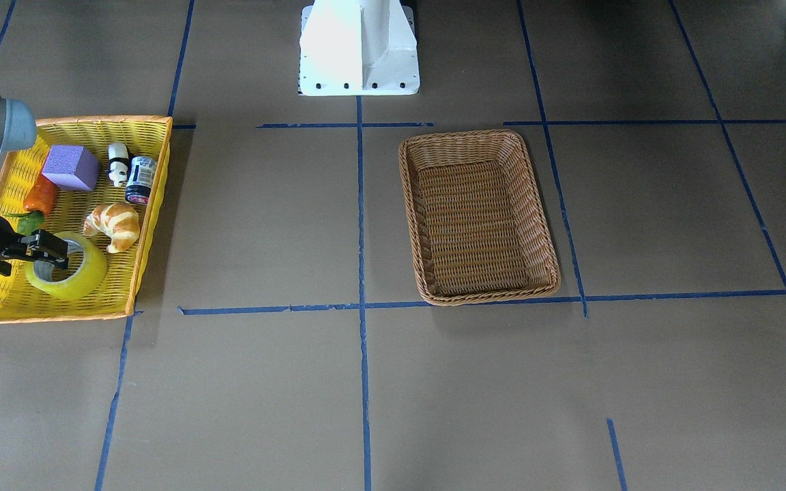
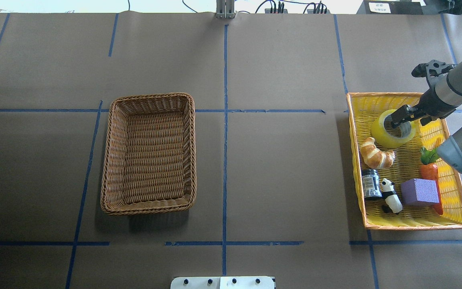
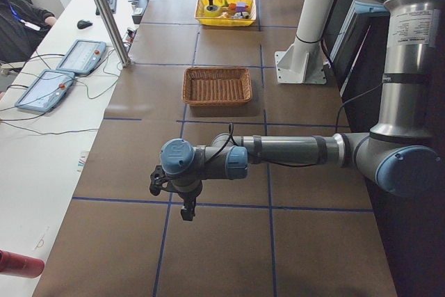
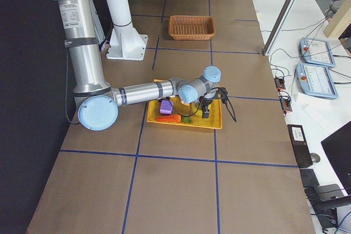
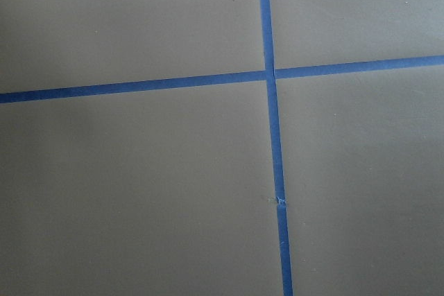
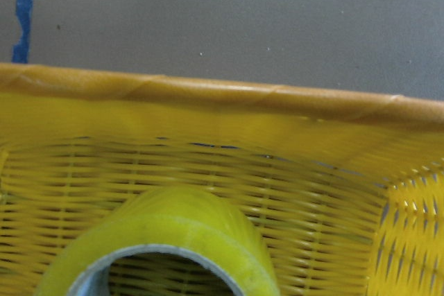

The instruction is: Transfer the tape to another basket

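The yellow tape roll (image 1: 69, 271) lies in the bright yellow tray (image 1: 147, 225), at its end away from the robot's base. It also shows in the overhead view (image 2: 384, 132) and the right wrist view (image 6: 173, 230). My right gripper (image 1: 60, 251) points down onto the roll's rim, its fingers spread wide across the roll's wall, one of them in the hole. It is not yet shut on the tape, which rests in the tray. The brown wicker basket (image 1: 478, 218) stands empty mid-table (image 2: 148, 154). My left gripper (image 3: 182, 203) hangs over bare table far from both; I cannot tell its state.
The tray also holds a croissant (image 1: 117, 225), a purple block (image 1: 71, 167), a panda figure (image 1: 118, 164), a dark jar (image 1: 140, 179) and a carrot (image 1: 40, 196). The white robot base (image 1: 359, 48) stands behind the basket. Blue tape lines cross the brown table.
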Motion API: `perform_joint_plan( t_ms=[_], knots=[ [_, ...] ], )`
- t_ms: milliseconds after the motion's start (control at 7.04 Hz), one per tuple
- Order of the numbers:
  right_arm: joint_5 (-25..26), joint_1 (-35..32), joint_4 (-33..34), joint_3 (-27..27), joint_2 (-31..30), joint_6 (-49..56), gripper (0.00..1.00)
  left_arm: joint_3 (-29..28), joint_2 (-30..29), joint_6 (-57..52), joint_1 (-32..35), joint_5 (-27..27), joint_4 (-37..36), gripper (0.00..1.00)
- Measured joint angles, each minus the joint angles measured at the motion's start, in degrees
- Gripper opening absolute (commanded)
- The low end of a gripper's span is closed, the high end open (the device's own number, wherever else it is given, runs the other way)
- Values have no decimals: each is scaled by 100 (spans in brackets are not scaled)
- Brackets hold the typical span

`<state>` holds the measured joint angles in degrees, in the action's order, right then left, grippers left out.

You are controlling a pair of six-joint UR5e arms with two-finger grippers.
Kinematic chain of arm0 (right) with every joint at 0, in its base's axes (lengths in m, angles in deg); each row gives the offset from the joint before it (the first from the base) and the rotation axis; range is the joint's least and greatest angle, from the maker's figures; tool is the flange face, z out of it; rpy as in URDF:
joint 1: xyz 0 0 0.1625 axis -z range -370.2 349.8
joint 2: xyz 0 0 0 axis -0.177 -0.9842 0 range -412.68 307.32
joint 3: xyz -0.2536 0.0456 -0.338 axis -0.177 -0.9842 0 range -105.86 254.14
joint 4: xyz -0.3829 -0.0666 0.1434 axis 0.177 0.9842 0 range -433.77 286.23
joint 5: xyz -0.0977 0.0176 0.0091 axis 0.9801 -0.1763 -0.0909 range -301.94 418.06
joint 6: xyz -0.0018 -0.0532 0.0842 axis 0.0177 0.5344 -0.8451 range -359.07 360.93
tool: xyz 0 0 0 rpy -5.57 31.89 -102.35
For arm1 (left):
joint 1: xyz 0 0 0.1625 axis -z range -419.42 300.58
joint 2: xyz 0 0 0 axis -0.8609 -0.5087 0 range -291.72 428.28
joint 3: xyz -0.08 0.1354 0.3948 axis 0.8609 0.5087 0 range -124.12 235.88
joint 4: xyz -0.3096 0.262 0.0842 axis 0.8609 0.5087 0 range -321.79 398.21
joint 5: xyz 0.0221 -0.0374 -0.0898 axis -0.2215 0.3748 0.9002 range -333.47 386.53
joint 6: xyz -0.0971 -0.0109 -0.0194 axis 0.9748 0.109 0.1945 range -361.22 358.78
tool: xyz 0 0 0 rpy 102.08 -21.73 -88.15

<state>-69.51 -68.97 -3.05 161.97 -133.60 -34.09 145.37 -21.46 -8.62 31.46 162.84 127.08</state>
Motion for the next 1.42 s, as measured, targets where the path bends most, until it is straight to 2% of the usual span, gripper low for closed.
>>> perform_joint_plan(
  t_ms=[284,426,568,710,852,994,1420],
  knots=[
    [4,14,3,-85,5,1,99,50,0,8,0,0,-1,100],
    [4,22,3,-103,6,0,67,59,0,9,0,2,-1,100],
    [3,31,3,-108,6,0,27,62,-1,10,-1,6,-1,100],
    [-1,36,3,-108,6,-9,12,62,-2,10,-5,6,-1,100],
    [-4,38,1,-108,6,-19,3,61,-2,10,-6,5,-1,100],
    [5,40,-4,-93,6,-22,0,61,1,12,-4,35,-1,100],
    [70,12,-12,84,4,-21,0,83,5,36,0,209,-3,100]
  ],
)
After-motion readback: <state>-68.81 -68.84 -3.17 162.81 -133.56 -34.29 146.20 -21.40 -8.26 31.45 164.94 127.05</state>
